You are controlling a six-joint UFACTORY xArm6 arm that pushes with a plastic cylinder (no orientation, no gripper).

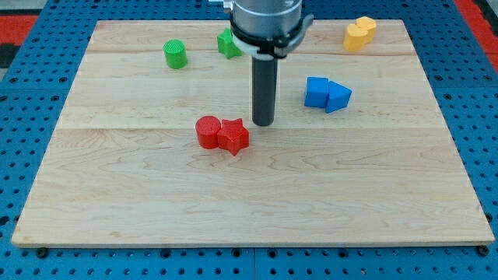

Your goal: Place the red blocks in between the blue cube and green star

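Near the wooden board's [117, 194] centre, my tip [264, 124], a bare rod holding nothing, stands just right of the touching red cylinder [208, 131] and red star [234, 136]. Blue cube [317, 91] sits right, green star [228, 43] far. Next, I judge, push both reds farther.

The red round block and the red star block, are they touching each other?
Touching. The camera view shows the red cylinder pressed against the red star, no board showing between them.

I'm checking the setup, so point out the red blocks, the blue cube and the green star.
red blocks [222, 134], camera view, where the two touch.
blue cube [316, 91], camera view, its front face.
green star [226, 43], camera view, visible left part beside the arm.
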